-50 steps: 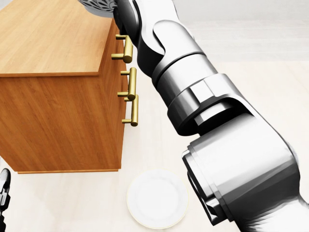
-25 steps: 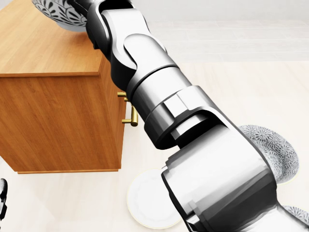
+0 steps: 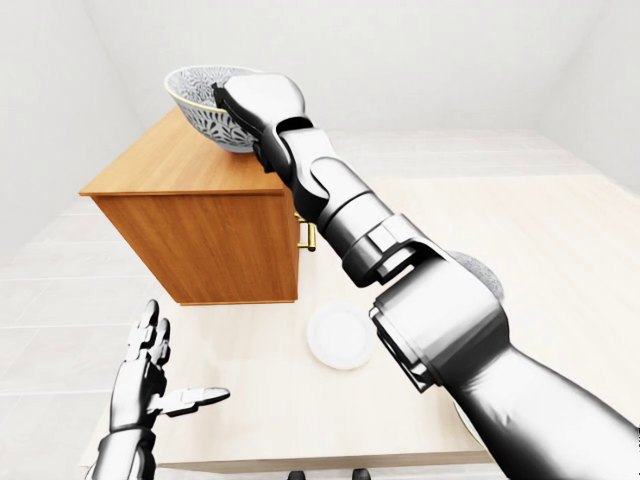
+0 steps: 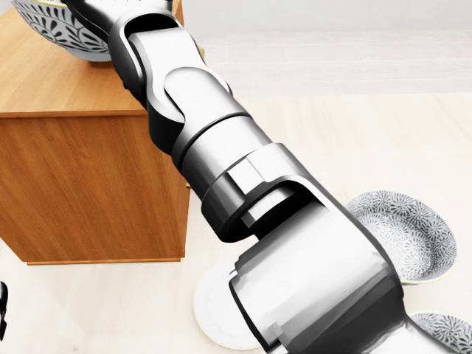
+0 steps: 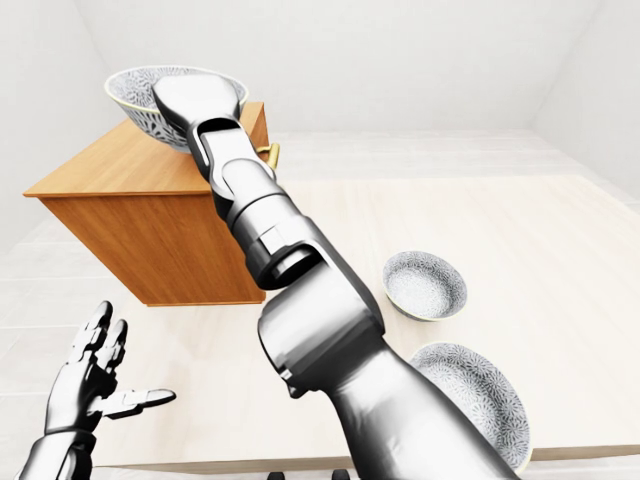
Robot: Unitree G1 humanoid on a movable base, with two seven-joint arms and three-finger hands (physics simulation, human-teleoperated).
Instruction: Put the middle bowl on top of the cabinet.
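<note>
Fingers of the right hand (image 3: 258, 105) grip the middle bowl (image 3: 195, 102) by its right rim, directly over the cabinet (image 3: 190, 165) top's far end; left hand (image 3: 150, 370) hangs open, well away.

The cabinet (image 3: 200, 235) stood on the table (image 5: 560, 250), at the left of both eye views. The middle bowl (image 3: 200, 110) sat over the top end of the cabinet's upper face; whether it rested there could not be told. The right hand (image 3: 260, 100) was against the bowl's right rim. A plate (image 3: 340, 335) lay on the table just below and right of the cabinet. In the right-eye view, a small bowl (image 5: 425, 283) lay right of the arm, with a large bowl (image 5: 475, 395) below it near the table's bottom edge.
</note>
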